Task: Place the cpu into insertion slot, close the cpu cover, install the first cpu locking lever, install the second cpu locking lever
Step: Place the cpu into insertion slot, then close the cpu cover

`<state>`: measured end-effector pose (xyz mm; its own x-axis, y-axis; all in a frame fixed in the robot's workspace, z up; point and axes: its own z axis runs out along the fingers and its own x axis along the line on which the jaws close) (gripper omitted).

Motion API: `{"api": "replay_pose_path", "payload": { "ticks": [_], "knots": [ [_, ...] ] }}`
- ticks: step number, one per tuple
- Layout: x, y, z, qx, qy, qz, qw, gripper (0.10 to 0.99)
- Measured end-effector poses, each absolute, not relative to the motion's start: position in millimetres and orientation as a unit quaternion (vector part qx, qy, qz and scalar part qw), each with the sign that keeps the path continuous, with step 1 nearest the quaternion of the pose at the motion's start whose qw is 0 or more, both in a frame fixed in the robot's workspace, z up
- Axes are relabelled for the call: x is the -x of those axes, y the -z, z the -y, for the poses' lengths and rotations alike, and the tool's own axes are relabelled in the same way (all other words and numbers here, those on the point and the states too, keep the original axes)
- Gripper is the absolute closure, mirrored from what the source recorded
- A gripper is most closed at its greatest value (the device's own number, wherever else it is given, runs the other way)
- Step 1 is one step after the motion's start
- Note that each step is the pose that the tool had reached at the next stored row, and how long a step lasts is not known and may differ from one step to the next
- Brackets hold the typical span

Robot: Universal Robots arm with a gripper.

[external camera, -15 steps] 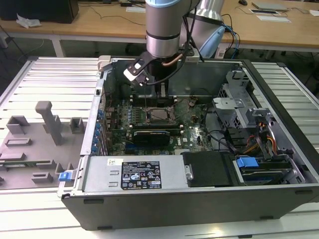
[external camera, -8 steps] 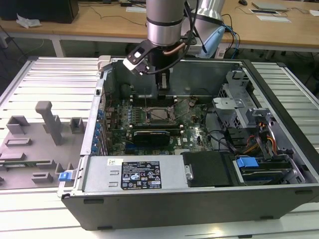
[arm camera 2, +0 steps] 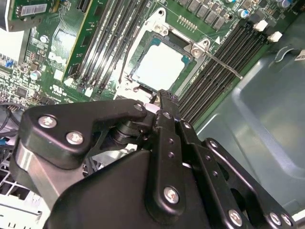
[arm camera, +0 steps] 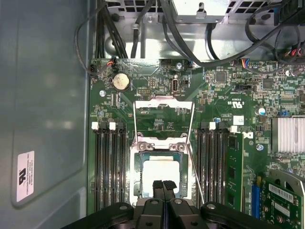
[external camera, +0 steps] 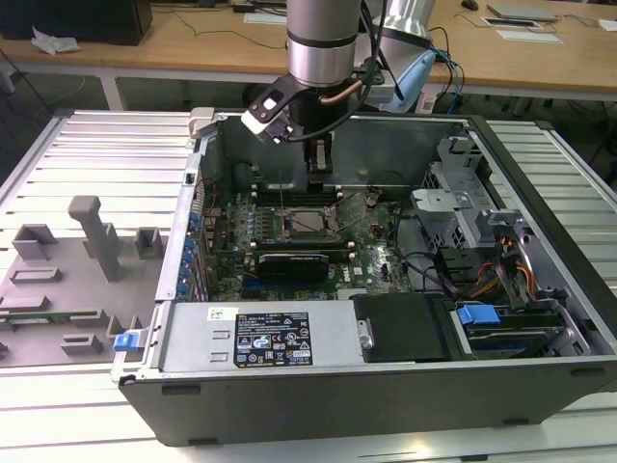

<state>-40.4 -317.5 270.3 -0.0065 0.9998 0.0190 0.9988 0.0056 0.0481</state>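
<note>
Silver-grey cpu (arm camera: 161, 174), framed by the insertion slot (arm camera: 160, 148), lies just below and slightly nearer than the gripper's (arm camera: 164, 184) closed, empty fingertips.

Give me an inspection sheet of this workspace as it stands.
Surface: slatted metal table carrying an open computer case.
Job's things: cpu sits in the insertion slot; cpu cover looks hinged back, open.
Clutter: grey fixture blocks on the table.
Grippers: gripper shut, empty, close over the cpu; contact unclear.
Cables: black cables beyond the board; coloured wires by the drive bays.
Surroundings: wooden desks behind.
</note>
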Motion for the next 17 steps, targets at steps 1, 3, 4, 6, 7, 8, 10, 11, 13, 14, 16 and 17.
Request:
{"api": "replay_pose_path", "payload": {
  "ticks": [1,3,4,6,7,8,10,11,13,14,16,17],
  "knots": [
    [40.4,-270.3,317.5,-0.705,-0.024,-0.709,0.010,0.980],
    [40.4,-270.3,317.5,-0.705,-0.024,-0.709,0.010,0.980],
    [40.3,-270.3,317.5,-0.705,-0.024,-0.709,0.010,0.980],
    [40.3,-270.3,317.5,-0.705,-0.024,-0.709,0.010,0.980],
    [40.2,-270.3,317.5,-0.705,-0.024,-0.709,0.010,0.980],
    [40.2,-270.3,317.5,-0.705,-0.024,-0.709,0.010,0.980],
    [40.2,-270.3,317.5,-0.705,-0.024,-0.709,0.010,0.980],
    [40.1,-270.3,317.5,-0.705,-0.024,-0.709,0.010,0.980],
    [40.1,-270.3,317.5,-0.705,-0.024,-0.709,0.010,0.980],
    [40.0,-270.3,317.5,-0.705,-0.024,-0.709,0.010,0.980],
    [39.0,-270.3,317.5,-0.705,-0.024,-0.709,0.010,0.980],
    [37.5,-270.3,317.5,-0.705,-0.024,-0.709,0.010,0.980]
  ]
}}
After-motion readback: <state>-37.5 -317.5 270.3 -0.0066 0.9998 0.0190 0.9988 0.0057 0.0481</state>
